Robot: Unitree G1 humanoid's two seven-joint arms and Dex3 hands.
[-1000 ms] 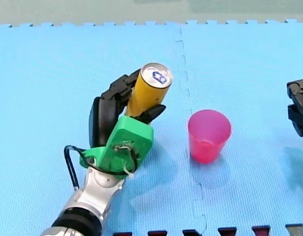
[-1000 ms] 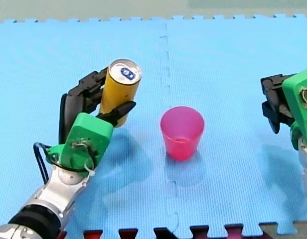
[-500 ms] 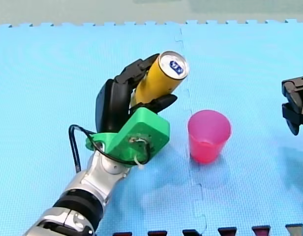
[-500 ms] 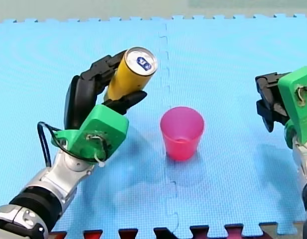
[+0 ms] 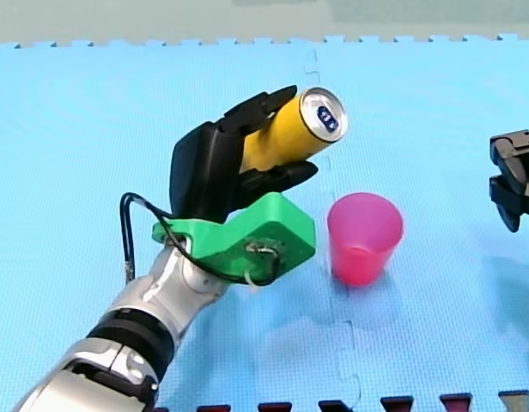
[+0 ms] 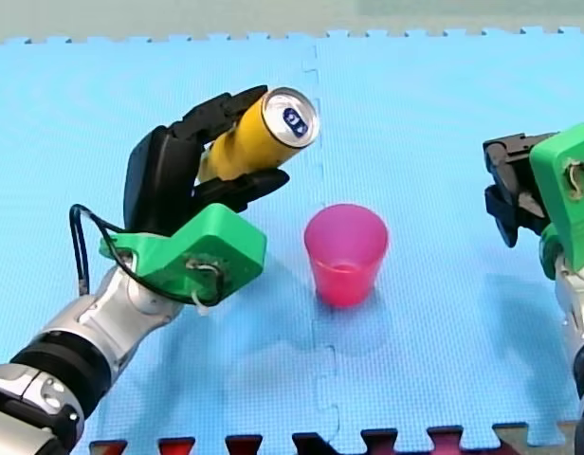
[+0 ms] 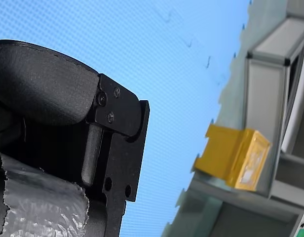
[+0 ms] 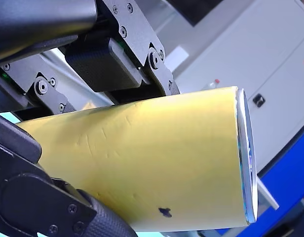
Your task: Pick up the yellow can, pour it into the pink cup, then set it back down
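While clamping the yellow can (image 5: 282, 142) in the left robot hand (image 5: 217, 176), tipped toward the pink cup (image 5: 365, 236) yet short of its rim: risks pouring onto the mat (image 5: 93, 129). Right robot hand (image 6: 512, 194) near the right edge, seemingly empty, closure unclear.

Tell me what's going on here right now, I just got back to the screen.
The left hand is gripping the yellow can and holds it above the blue mat. The can is tipped well over, its top end pointing toward the pink cup. The cup stands upright on the mat, just beside that hand. The right hand is off at the mat's right side, holding nothing. It looks like the pour is about to start.
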